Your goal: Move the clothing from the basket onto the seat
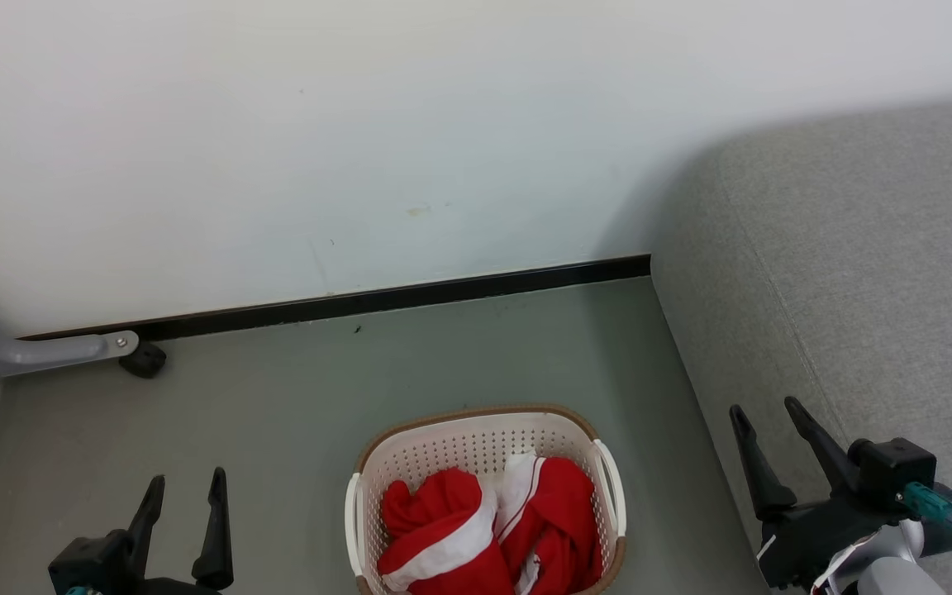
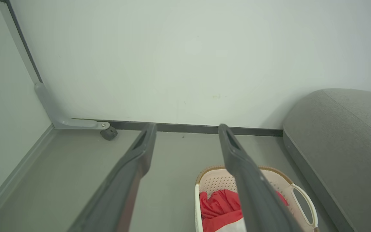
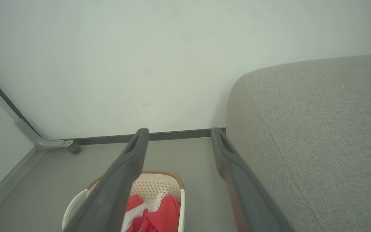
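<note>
Grey floor (image 1: 278, 397) below a pale wall (image 1: 360, 124) carries the basket (image 1: 459, 450) between both arms in the head view, its near end cut off, hiding its long axis. The clothing (image 1: 476, 529) lies bunched inside, two red heaps side by side with white bands, pointing no clear way. The seat (image 1: 856, 289) rises just beside the basket on the right. The left tool (image 1: 188, 478) and right tool (image 1: 763, 407) hover wide and empty, apart from the basket. The left wrist view catches a red fold inside the basket. The right wrist view has the heap lower left, seat close right. The fabric looks soft, light and limp; pinching a raised fold on top should lift it, trailing.
</note>
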Motion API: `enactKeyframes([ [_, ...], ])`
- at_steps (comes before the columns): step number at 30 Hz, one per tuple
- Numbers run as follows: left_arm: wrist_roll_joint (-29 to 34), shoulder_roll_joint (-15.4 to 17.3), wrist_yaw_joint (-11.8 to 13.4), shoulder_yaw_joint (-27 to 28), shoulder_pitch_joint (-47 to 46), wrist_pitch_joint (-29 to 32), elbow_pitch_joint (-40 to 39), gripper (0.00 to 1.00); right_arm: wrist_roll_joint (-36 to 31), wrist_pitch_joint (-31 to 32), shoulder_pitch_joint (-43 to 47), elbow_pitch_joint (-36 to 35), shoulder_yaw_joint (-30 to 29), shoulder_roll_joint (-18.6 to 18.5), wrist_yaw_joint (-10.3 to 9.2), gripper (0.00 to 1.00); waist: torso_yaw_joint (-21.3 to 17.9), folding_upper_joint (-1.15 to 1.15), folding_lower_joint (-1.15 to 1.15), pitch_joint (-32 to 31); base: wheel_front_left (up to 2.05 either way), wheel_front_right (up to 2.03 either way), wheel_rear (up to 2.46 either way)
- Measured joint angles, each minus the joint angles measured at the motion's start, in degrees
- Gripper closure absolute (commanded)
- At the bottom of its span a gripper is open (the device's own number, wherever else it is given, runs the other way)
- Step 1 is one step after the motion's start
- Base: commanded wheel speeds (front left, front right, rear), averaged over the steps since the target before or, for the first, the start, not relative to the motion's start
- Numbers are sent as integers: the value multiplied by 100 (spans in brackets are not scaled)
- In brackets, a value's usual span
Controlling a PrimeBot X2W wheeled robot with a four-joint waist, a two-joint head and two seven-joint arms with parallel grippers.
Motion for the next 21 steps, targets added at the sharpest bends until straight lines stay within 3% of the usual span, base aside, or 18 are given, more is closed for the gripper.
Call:
enactKeyframes([
  [7,421,79,-45,56,-1,-131,149,0,-506,-120,-52,107,64,-8,0,0,-26,0,0,3,0,0,0],
  [21,547,-3,-101,181,4,-131,220,0,-578,-122,-52,141,35,35,0,0,-59,0,0,50,0,0,0],
])
